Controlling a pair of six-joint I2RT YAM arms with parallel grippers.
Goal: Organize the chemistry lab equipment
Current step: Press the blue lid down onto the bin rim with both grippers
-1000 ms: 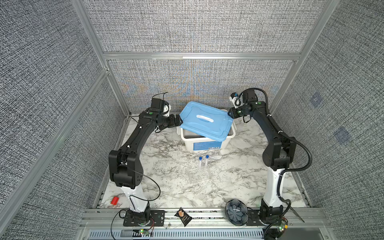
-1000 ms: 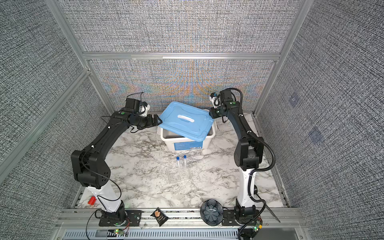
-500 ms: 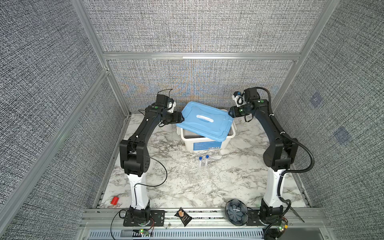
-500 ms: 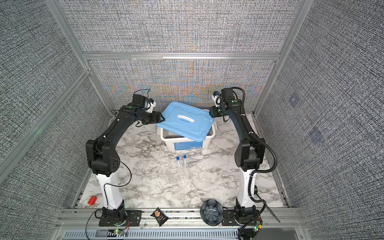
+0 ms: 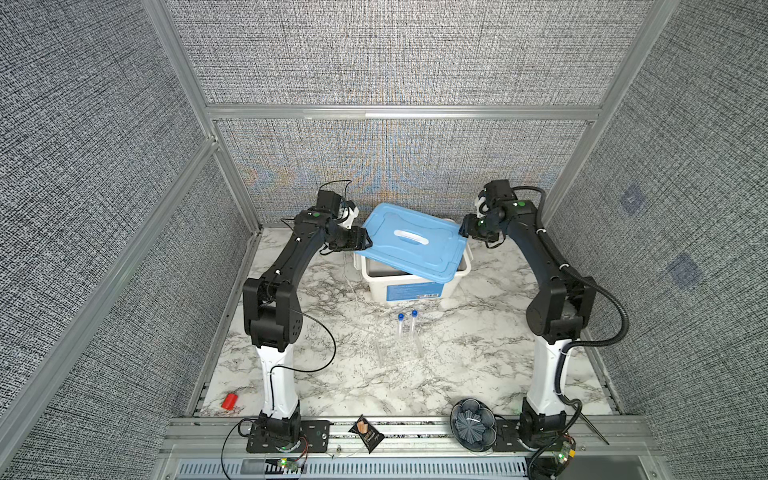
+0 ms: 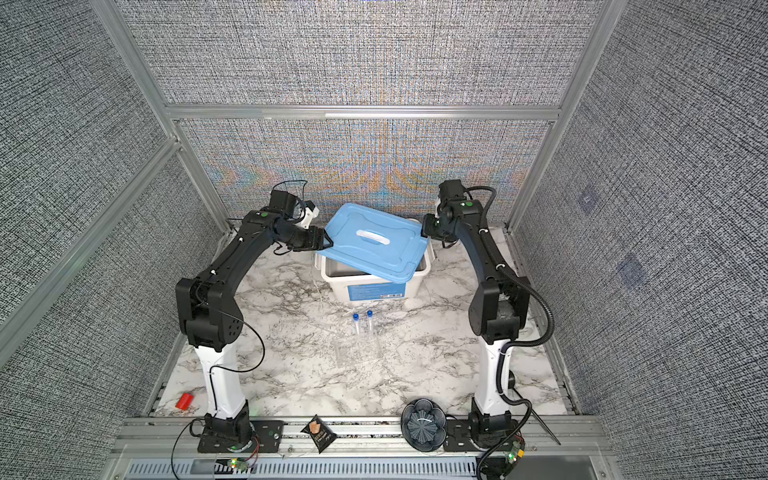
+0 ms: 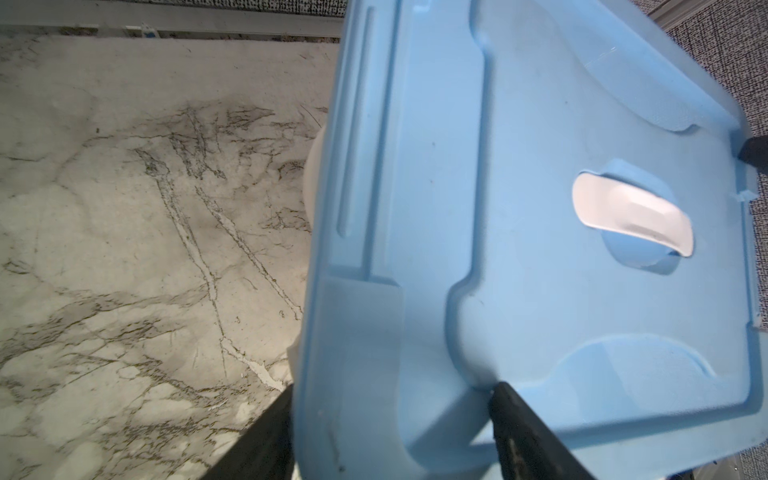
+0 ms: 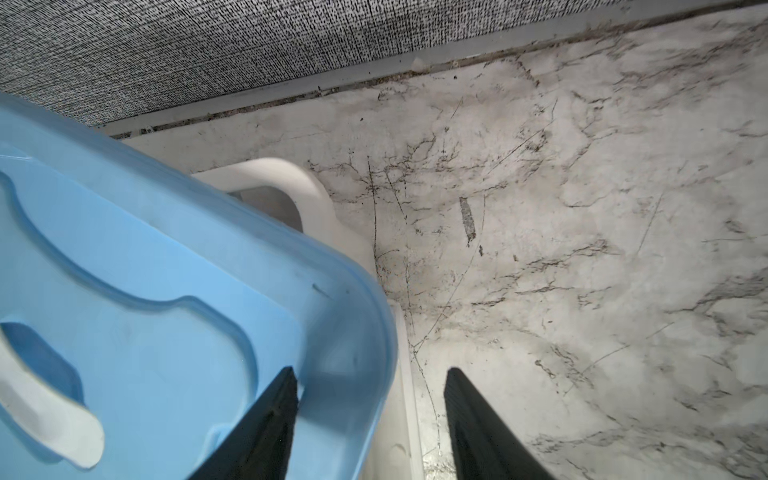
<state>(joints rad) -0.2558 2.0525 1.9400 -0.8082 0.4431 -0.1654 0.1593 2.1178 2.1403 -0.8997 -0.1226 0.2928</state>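
Two slim clear tubes with blue caps (image 5: 407, 326) (image 6: 363, 322) stand in a clear plastic rack (image 5: 399, 353) (image 6: 357, 353) at mid-table. Behind them a blue lid (image 5: 411, 249) (image 6: 374, 245) lies askew and tilted on a white bin (image 5: 411, 291) (image 6: 374, 291). My left gripper (image 5: 365, 243) (image 6: 328, 243) (image 7: 392, 388) is open around the lid's left corner, one finger under the rim and one on top. At the lid's right corner (image 8: 124, 249), my right gripper (image 5: 462, 230) (image 6: 424, 230) (image 8: 370, 370) is open, one finger over the lid, the other clear of its edge.
A dark blue flower-patterned bowl (image 5: 473, 424) (image 6: 423, 419) and a black snack packet (image 5: 368, 432) (image 6: 321, 432) sit on the front rail. A small red object (image 5: 229, 401) (image 6: 184, 401) lies at the front left. The bin stands close to the back wall.
My left arm swung in to the lid's left corner and its jaws narrowed around it. The right gripper stayed at the right corner and its jaws widened. The lid has hardly moved.
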